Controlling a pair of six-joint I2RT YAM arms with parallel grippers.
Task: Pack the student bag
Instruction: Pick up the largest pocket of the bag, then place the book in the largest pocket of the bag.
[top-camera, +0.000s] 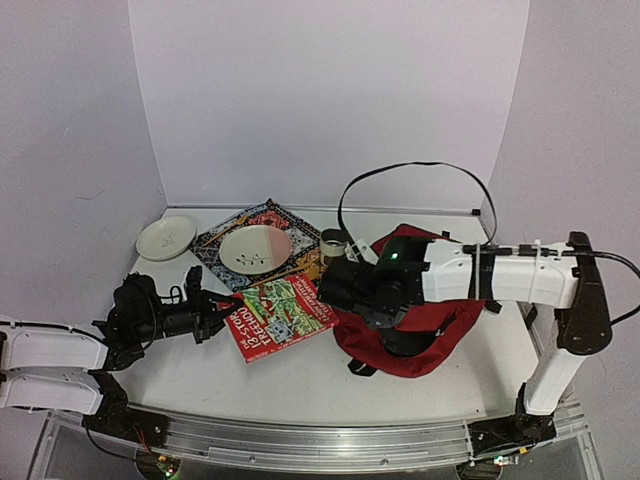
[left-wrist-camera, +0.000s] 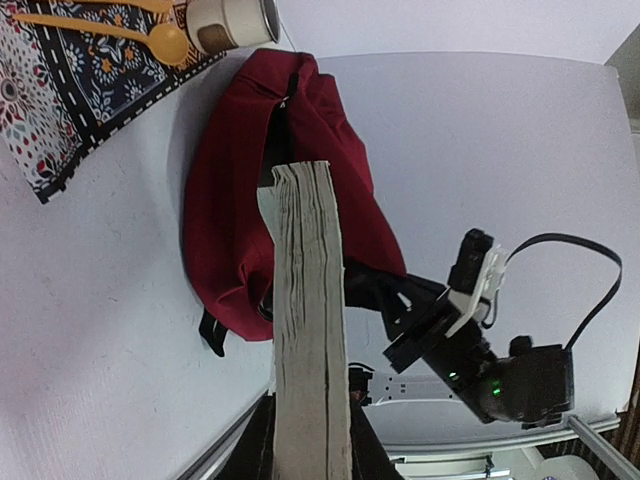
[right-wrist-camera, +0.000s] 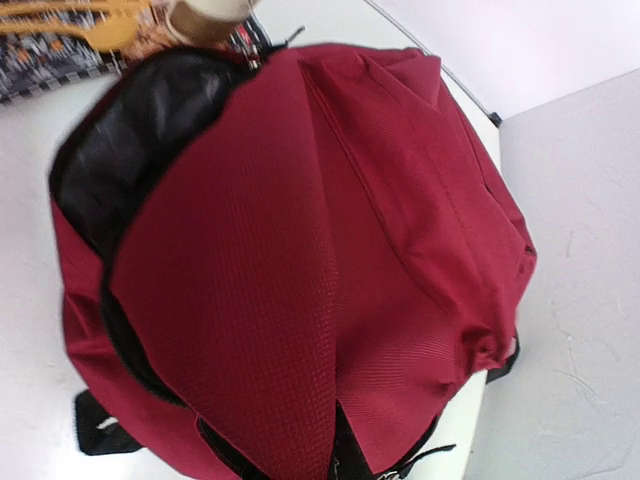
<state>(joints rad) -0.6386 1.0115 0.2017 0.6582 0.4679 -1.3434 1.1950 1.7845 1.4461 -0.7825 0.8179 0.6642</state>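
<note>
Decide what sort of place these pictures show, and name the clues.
Probably a robotics test bench, not a classroom: left arm and right arm mounted at a metal rail, plain white screens boxing in the table, staged props: student bag, book, plate.

Left gripper (top-camera: 222, 318) grips book (top-camera: 283, 315); student bag (top-camera: 420, 352) adjacent.

The student bag (right-wrist-camera: 300, 250) is matt woven cloth; the book (left-wrist-camera: 310, 340) shows rough paper edges.
</note>
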